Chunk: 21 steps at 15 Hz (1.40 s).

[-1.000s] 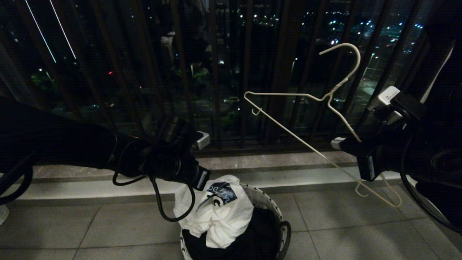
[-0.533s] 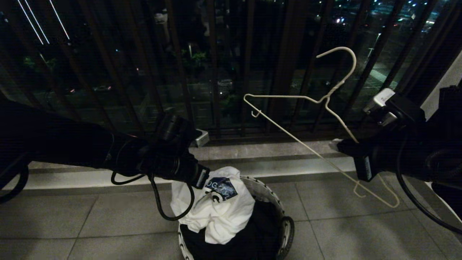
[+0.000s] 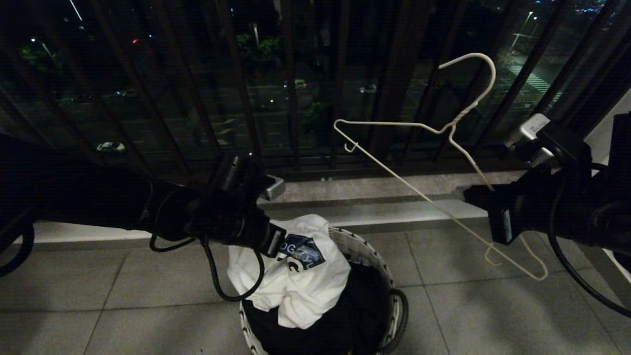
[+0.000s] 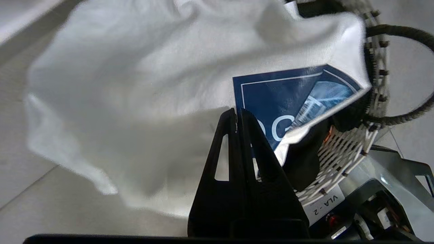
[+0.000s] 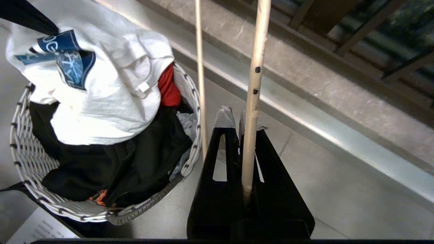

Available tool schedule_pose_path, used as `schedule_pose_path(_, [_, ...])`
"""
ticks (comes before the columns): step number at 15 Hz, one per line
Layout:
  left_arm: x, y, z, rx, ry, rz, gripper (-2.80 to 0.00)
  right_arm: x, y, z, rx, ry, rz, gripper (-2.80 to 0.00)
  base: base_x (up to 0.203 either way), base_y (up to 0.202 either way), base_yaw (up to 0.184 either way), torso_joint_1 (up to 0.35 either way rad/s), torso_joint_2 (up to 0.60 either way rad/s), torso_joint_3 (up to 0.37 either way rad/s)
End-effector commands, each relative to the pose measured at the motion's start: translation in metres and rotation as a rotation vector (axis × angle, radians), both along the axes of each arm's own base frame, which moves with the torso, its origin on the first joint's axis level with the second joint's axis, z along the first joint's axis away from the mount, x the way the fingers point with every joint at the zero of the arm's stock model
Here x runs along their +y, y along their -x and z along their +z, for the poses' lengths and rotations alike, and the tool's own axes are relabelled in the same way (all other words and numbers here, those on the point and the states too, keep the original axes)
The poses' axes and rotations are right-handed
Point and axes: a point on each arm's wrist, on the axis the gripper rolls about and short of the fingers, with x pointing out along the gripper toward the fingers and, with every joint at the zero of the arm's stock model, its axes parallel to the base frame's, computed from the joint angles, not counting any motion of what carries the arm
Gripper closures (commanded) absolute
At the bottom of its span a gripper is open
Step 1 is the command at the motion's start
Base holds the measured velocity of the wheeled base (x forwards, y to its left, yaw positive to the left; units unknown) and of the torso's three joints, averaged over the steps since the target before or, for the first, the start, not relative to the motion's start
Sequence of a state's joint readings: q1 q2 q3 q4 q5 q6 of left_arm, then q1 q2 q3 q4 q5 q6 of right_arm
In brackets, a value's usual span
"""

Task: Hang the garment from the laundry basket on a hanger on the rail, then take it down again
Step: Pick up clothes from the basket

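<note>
Tiled balcony floor; woven round basket; crumpled white T-shirt.

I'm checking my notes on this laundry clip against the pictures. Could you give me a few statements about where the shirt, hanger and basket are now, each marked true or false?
1. The right gripper is shut on the hanger. True.
2. The garment lies spread flat on the floor. False: it is bunched over the laundry basket, with the left gripper shut on it.
3. A red cloth shows inside the laundry basket. True.
4. The hanger already carries the garment. False: the hanger is bare, held in the air to the right of the laundry basket.
5. The laundry basket holds a black garment. True.
</note>
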<state>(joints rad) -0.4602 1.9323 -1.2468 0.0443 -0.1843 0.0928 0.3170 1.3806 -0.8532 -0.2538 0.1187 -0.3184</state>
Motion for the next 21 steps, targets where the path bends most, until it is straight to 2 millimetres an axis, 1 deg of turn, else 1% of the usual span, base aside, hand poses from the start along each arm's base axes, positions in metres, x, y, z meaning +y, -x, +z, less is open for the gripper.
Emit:
schedule_pose_path(1, [0.0, 0.001, 0.001, -0.002, 0.002, -0.002, 0.0, 0.0, 0.002, 0.002, -0.009, -0.001, 0.004, 0.0, 0.0, 0.0, 0.0, 0.002, 0.01, -0.194])
schedule_pose_path(4, [0.001, 0.003, 0.006, -0.013, 0.006, -0.003, 0.0, 0.0, 0.002, 0.002, -0.009, -0.002, 0.003, 0.0, 0.0, 0.0, 0.0, 0.0, 0.0, -0.199])
schedule_pose_path(6, [0.004, 0.009, 0.014, -0.029, 0.02, -0.006, 0.0, 0.0, 0.002, 0.002, -0.009, -0.001, 0.004, 0.0, 0.0, 0.0, 0.0, 0.005, 0.0, -0.193])
schedule_pose_path(9, [0.008, 0.028, 0.033, -0.066, 0.052, -0.035, 0.0, 0.0, 0.0, 0.0, -0.002, 0.0, 0.003, 0.0, 0.0, 0.0, 0.0, 0.002, 0.0, -0.073])
schedule_pose_path(11, [0.012, 0.038, 0.046, -0.082, 0.102, -0.082, 0.0, 0.0, -0.001, -0.001, 0.0, 0.001, 0.002, 0.0, 0.0, 0.0, 0.0, 0.0, 0.0, 0.0])
schedule_pose_path(13, [0.015, 0.046, 0.057, -0.103, 0.119, -0.09, 0.0, 0.001, -0.002, -0.001, 0.001, 0.001, 0.002, 0.0, 0.0, 0.0, 0.0, 0.0, 0.0, 0.0])
schedule_pose_path(15, [0.01, 0.046, 0.053, -0.09, 0.114, -0.1, 0.0, 0.001, -0.004, -0.002, 0.008, 0.003, 0.0, 0.0, 0.0, 0.0, 0.0, 0.0, 0.0, 0.0])
schedule_pose_path(16, [0.004, 0.046, 0.048, -0.074, 0.108, -0.112, 0.0, 0.001, -0.004, -0.003, 0.009, 0.004, 0.0, 0.0, 0.0, 0.0, 0.0, 0.0, 0.0, 0.0])
schedule_pose_path(17, [-0.002, 0.046, 0.042, -0.058, 0.101, -0.124, -2.8, 0.001, -0.004, -0.003, 0.009, 0.003, 0.002, 0.0, 0.0, 0.0, 0.0, 0.0, 0.0, 0.0])
schedule_pose_path(18, [-0.007, 0.048, 0.041, -0.055, 0.1, -0.135, -2.8, 0.001, -0.004, -0.003, 0.009, 0.003, 0.002, 0.0, 0.0, 0.0, 0.0, 0.0, 0.0, 0.0])
schedule_pose_path(21, [-0.011, 0.047, 0.038, -0.048, 0.1, -0.126, -2.8, 0.002, -0.004, -0.003, 0.011, 0.004, 0.002, 0.0, 0.0, 0.0, 0.0, 0.0, 0.0, 0.0])
